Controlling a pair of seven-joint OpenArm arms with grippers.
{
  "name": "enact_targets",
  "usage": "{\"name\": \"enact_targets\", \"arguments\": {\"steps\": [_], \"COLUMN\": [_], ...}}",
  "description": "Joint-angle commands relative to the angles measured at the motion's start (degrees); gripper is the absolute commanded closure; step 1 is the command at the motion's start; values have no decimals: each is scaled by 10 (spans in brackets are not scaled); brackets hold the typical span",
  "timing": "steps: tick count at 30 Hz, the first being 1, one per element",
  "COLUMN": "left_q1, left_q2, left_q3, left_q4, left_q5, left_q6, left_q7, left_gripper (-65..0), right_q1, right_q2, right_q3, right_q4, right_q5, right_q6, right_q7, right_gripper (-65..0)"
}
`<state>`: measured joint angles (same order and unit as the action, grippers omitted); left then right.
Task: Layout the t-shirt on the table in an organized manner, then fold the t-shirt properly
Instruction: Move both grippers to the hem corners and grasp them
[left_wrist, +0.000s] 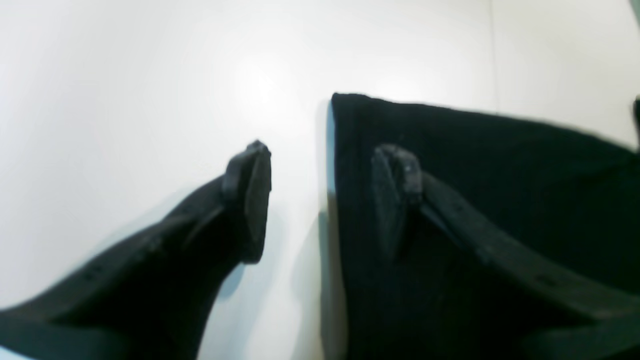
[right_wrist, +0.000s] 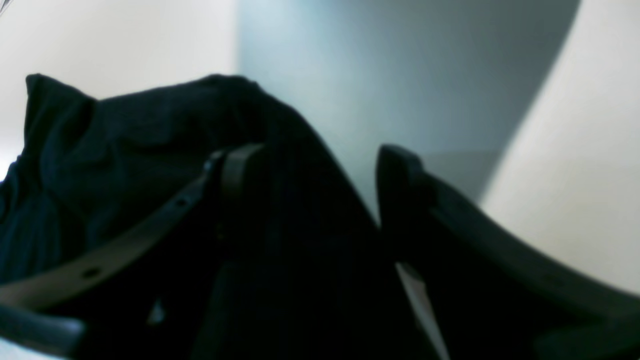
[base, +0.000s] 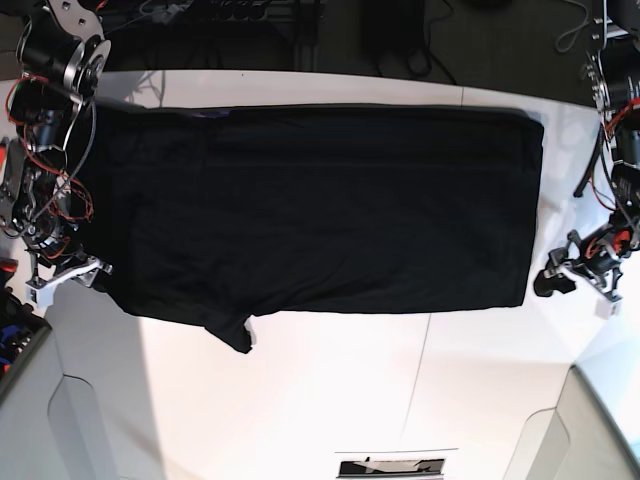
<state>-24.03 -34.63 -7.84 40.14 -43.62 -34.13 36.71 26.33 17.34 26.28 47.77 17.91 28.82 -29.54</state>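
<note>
Left gripper (left_wrist: 325, 195): hung low at the shirt's corner, jaws part open, one finger (left_wrist: 400, 180) over cloth, nothing held.
Right gripper (right_wrist: 310, 200): jaws part open, black cloth between them, no grip seen.
T-shirt (base: 320, 210): lay flat across the table (base: 330, 400), one sleeve poking toward the camera.

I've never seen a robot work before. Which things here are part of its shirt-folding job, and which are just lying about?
Part of the job:
- black t-shirt, spread flat
- white table
- left gripper
- right gripper

Lying about:
- dark cables behind the table
</note>
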Motion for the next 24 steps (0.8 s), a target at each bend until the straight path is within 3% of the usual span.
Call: {"name": "enact_targets", "arguments": {"steps": [1,11,24], "left_q1": [-19,-28,-41], "left_q2": [-7,56,68], "left_q3": [1,4,4], "left_q4": [-10,-44,-44], "left_q5": [-2,28,38], "left_q6": [-4,-4,-4], "left_q7": [-16,-33,-42], "left_gripper": [-352,-352,-352], "right_q1": [8,8,26], "right_q2": [8,8,7], "right_q3": [1,0,0], "right_q4": [6,6,6], "right_q5": [6,47,68], "right_q6": [-3,-3,7], "right_q7": [-7,-7,-3], "right_gripper": [-343,-343,-343]}}
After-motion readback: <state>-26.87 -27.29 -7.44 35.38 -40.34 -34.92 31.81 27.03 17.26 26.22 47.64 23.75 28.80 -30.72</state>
